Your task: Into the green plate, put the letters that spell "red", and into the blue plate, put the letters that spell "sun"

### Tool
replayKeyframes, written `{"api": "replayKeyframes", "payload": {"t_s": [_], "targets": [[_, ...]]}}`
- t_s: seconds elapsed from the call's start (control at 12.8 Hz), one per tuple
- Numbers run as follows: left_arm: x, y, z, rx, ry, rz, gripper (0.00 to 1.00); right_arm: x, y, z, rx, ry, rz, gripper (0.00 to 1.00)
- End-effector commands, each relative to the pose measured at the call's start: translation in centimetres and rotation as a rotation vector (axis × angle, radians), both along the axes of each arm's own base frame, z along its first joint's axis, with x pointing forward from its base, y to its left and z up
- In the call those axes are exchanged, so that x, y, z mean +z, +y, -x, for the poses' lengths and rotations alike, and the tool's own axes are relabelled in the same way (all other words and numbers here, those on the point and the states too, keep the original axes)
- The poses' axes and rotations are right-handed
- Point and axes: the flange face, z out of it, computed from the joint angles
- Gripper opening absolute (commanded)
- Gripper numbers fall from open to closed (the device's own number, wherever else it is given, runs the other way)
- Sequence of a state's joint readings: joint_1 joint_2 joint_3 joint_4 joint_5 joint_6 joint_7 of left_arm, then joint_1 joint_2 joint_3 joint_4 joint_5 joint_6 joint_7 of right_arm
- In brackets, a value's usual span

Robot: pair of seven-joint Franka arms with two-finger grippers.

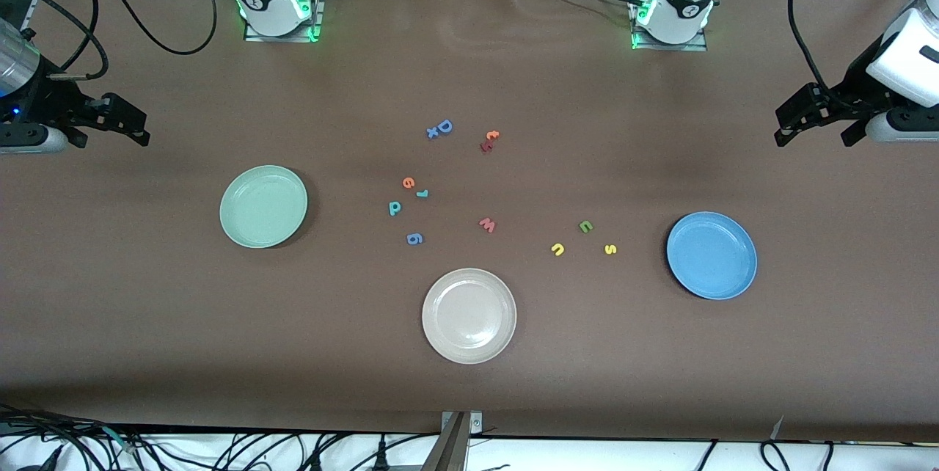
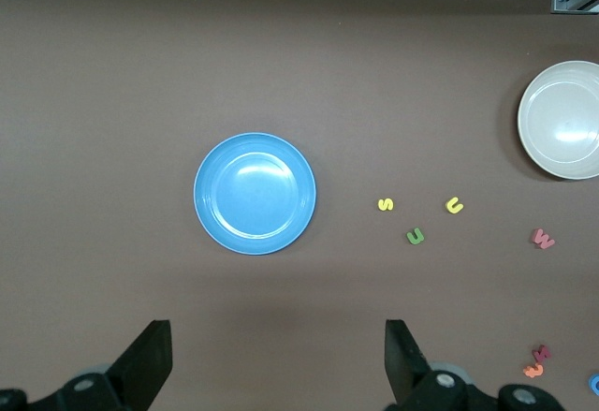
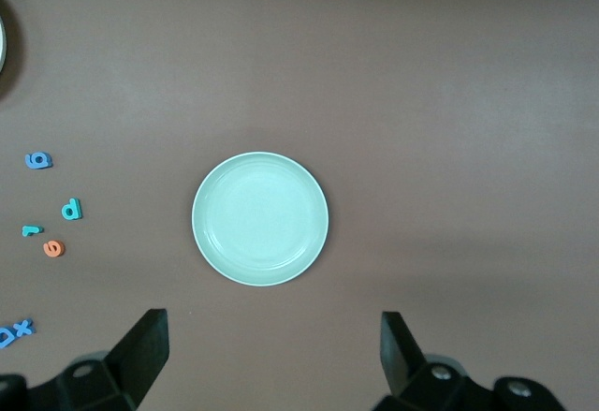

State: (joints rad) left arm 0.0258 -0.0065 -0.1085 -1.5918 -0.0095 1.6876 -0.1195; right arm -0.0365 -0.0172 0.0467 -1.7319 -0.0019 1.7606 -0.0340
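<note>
The beige plate [image 1: 469, 315] sits nearest the table's camera-side edge, empty. My left gripper [image 1: 814, 122] and right gripper [image 1: 117, 122] hover spread, holding nothing, over the table's ends.

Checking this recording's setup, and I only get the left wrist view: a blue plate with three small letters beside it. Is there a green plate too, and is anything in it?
Observer: Yes. The green plate lies toward the right arm's end of the table, with no letters in it.
Operator: Where are the letters for "red"?
Observer: The orange e, small teal r and teal d lie close together on the table, between the green plate and the table's middle.
Operator: And the right gripper?
Observer: The right gripper hangs open over the right arm's end of the table, holding nothing.
</note>
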Motion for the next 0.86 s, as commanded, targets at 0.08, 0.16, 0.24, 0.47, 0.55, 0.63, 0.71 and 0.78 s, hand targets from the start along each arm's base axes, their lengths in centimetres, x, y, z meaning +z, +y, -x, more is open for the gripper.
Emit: {"api": "replayKeyframes", "payload": {"t_s": [0.08,0.16,0.24,0.47,0.55,0.63,0.71,0.78], "targets": [[0.67,-0.42,-0.06,0.003,-0.002,0.018,1.00,0.36,-0.02,-0.35,0.004,0.006,0.004,1.00],[0.67,-0.42,-0.06,0.003,-0.002,0.018,1.00,0.43,-0.03,-0.36,0.006,0.004,0.005,1.00],[0.67,-0.42,-0.06,0.003,-0.002,0.018,1.00,0.44,-0.03,-0.36,0.007,0.004,0.005,1.00],[0.67,-0.42,-0.06,0.003,-0.002,0.018,1.00,0.44,0.04,-0.36,0.009,0.004,0.007,1.00],[0.67,-0.43,-0.06,0.003,-0.002,0.020,1.00,0.44,-0.03,-0.36,0.007,0.004,0.005,1.00],[0.67,-0.43,-0.06,0.001,-0.002,0.020,1.00,0.44,-0.05,-0.36,0.007,0.004,0.007,1.00],[0.67,-0.43,-0.06,0.003,-0.002,0.020,1.00,0.44,-0.03,-0.36,0.007,0.004,0.005,1.00],[0.67,-0.43,-0.06,0.003,-0.002,0.020,1.00,0.44,-0.03,-0.36,0.007,0.004,0.005,1.00]]}}
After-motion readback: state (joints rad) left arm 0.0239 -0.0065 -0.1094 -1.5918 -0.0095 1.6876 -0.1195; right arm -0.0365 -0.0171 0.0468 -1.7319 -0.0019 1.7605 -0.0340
